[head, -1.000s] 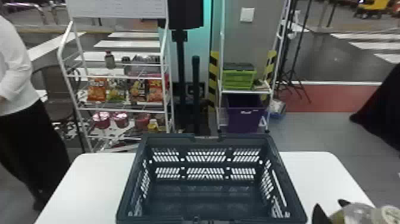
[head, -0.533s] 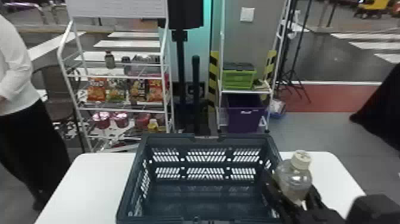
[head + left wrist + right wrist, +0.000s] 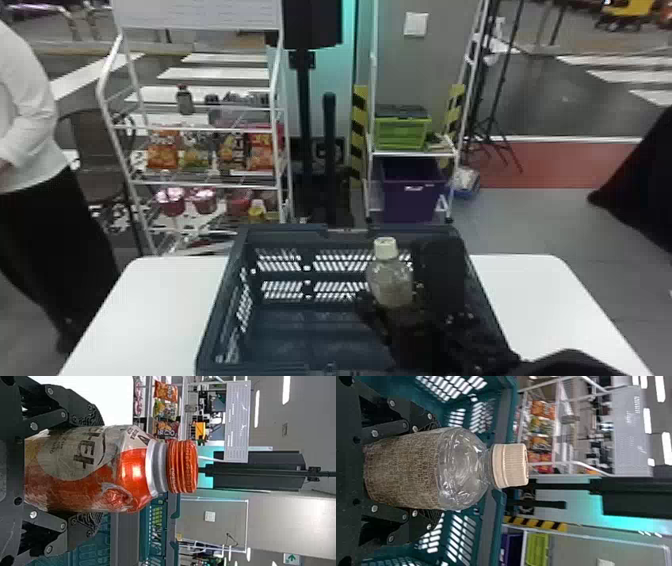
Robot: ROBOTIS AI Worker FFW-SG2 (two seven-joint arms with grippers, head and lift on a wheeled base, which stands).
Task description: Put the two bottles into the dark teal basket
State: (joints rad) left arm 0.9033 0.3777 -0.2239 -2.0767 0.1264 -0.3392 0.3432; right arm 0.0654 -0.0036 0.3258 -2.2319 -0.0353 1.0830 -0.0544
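Right gripper (image 3: 400, 292) has moved in from about 4 o'clock in the head view, bringing the clear bottle (image 3: 391, 280) from the table side to over the basket. Count: two bottles, one dark teal basket (image 3: 290, 233), one white table (image 3: 150, 300), two grippers, two racks, four snack bags (image 3: 162, 150). Basket sits on the table; left rack (image 3: 126, 170) at 11 o'clock from it, other rack (image 3: 415, 154) at 1 o'clock, holding one green crate (image 3: 400, 134) and one purple bin (image 3: 412, 200). Clear bottle, pale cap up, is toward 2 o'clock of basket centre, between the right fingers. In the right wrist view, right gripper (image 3: 433, 469) grasps its labelled body, fingers parted to bottle width, one each side, shoulder and cap past the tips. Orange bottle (image 3: 130, 469) lies between the left gripper's (image 3: 96, 469) fingers, also parted to body width and grasping it; neck and ribbed orange cap (image 3: 182, 467) stick out past the tips, part of the basket visible beyond.
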